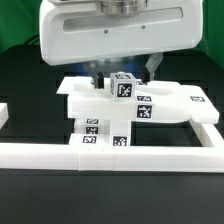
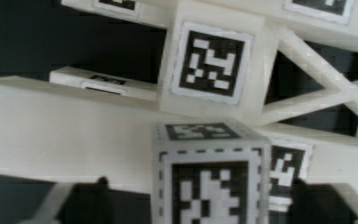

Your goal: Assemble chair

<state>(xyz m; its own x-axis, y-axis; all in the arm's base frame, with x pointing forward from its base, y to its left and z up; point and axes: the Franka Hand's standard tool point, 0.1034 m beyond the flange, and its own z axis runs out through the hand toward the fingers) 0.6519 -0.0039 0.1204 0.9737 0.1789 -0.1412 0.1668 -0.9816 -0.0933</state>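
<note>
A small white chair block [image 1: 122, 86] with black-and-white tags stands upright on the flat white chair panels [image 1: 170, 104]. My gripper [image 1: 122, 74] hangs straight above it, one dark finger on each side. In the wrist view the same block [image 2: 211, 170] fills the space between the fingers [image 2: 108, 200]. The jaws are open: one finger is close against the block, and a thin gap shows at the other side. Beyond the block lie a tagged white bar [image 2: 211, 60] and slanted white struts [image 2: 327, 92].
A long white border rail [image 1: 110, 152] runs across the front and turns back at the exterior view's right [image 1: 210, 125]. A lower white piece with several tags [image 1: 100, 131] sits between the rail and the panels. The tabletop is black.
</note>
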